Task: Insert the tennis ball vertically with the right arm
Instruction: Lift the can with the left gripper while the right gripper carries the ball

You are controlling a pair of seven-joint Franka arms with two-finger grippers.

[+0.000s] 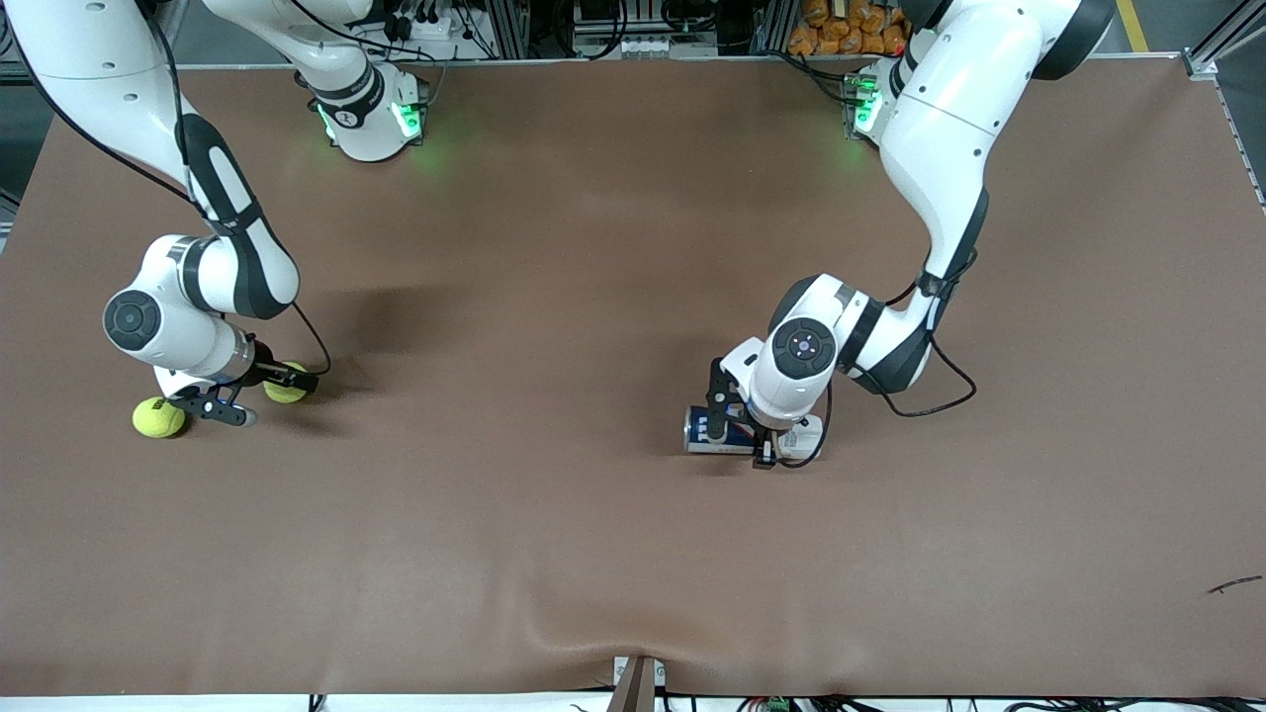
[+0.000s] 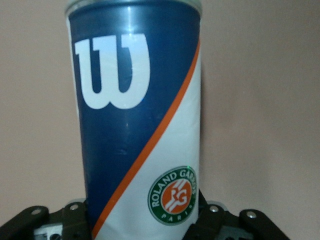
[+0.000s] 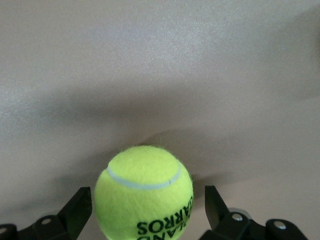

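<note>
A yellow tennis ball [image 3: 144,191] sits between the right gripper's [image 3: 148,210] spread fingers [image 3: 80,207] — untouched.

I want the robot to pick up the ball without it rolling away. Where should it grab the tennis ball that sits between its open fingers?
Probably across the widest middle of the tennis ball. It is round and lies loose on the table, so an off-centre pinch could squirt it out. The right gripper is open with one of its fingers on each side, so go straight in and close.
</note>
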